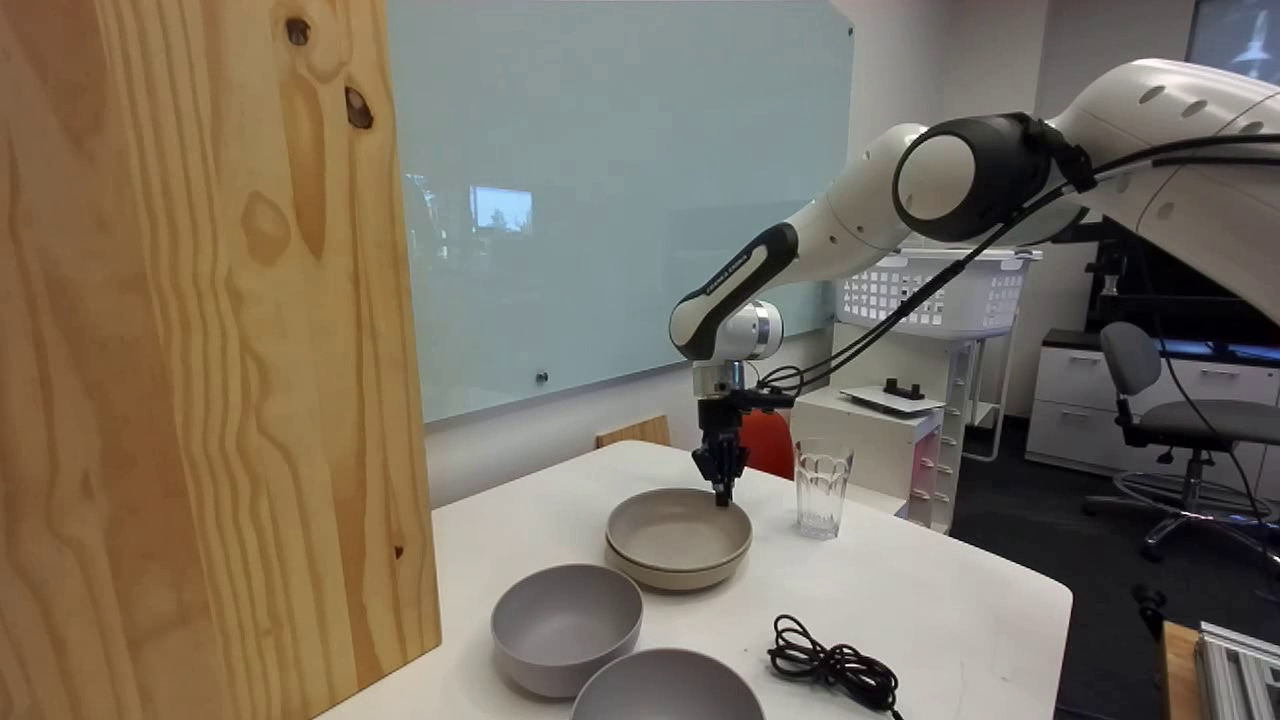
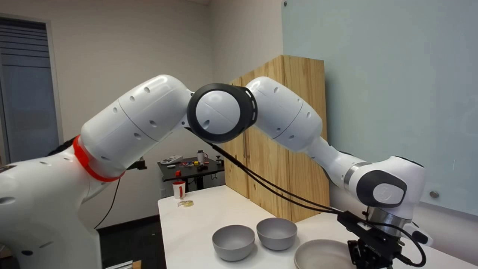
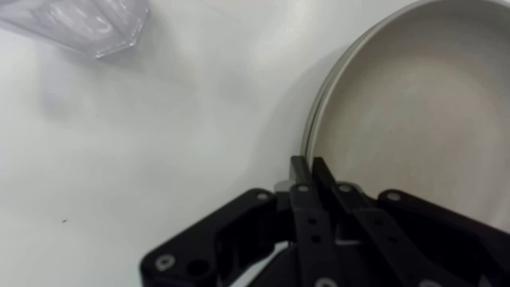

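1. Upper shallow bowl [image 1: 675,528]: matte beige-grey, rnd, broad; stacked on matching lower shallow bowl [image 1: 677,580], wht table [image 1: 950,600].
2. Gripper [image 3: 310,161]: blk, jaws nearly tog., pinching upper shallow bowl's rim.
3. Fluted tumbler [image 1: 822,500]: clr, upright, nr gripper, apart from stack.
4. Deep bowl A [image 2: 276,239]: grey, just beside stack.
5. Deep bowl B [image 2: 233,246]: grey, next to A.
6. Cable bundle [image 1: 835,664]: blk, apart from bowls.
7. Cabinet [image 2: 269,172]: knotty wood, on table.
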You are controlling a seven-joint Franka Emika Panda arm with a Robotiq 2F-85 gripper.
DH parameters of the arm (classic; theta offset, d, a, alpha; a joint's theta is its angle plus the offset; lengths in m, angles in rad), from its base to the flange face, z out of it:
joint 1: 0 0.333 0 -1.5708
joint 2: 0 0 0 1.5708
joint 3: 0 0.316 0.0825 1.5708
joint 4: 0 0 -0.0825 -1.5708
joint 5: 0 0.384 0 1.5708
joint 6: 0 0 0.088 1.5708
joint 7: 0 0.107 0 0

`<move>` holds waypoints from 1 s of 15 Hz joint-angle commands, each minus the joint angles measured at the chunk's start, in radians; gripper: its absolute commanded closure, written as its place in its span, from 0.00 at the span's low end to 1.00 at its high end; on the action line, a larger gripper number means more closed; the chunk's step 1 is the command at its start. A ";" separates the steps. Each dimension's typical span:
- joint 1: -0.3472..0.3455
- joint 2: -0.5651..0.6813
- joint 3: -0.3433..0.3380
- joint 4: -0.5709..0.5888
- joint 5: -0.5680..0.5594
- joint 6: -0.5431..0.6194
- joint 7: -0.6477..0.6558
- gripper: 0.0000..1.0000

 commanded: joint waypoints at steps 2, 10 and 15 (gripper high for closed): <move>0.020 -0.005 -0.006 -0.012 0.004 0.025 0.017 0.99; 0.055 -0.064 -0.004 -0.034 0.000 0.046 0.025 0.99; 0.058 -0.119 -0.005 -0.069 0.003 0.086 0.023 0.99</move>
